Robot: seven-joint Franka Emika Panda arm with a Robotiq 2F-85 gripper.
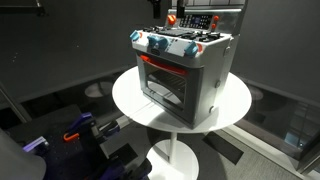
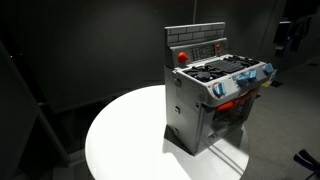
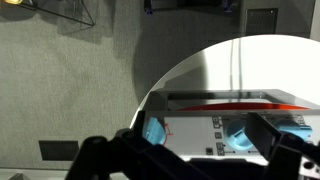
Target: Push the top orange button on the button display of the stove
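Gripper (image 3: pixel 185 150): jaws wide, holding nothing | stove (image 2: pixel 215 95): on round white table (image 2: pixel 120 140), knob side between the jaws in wrist view | button display (image 2: pixel 195 42): upright at stove's rear | top orange button (image 2: pixel 182 57): on the display's edge, clear of both jaws.

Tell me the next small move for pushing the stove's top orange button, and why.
Probably lower the end effector toward the button display and line it up with the top orange button. In the wrist view it hangs open above the stove, with the knobs showing below it, and in an exterior view nothing touches the panel.
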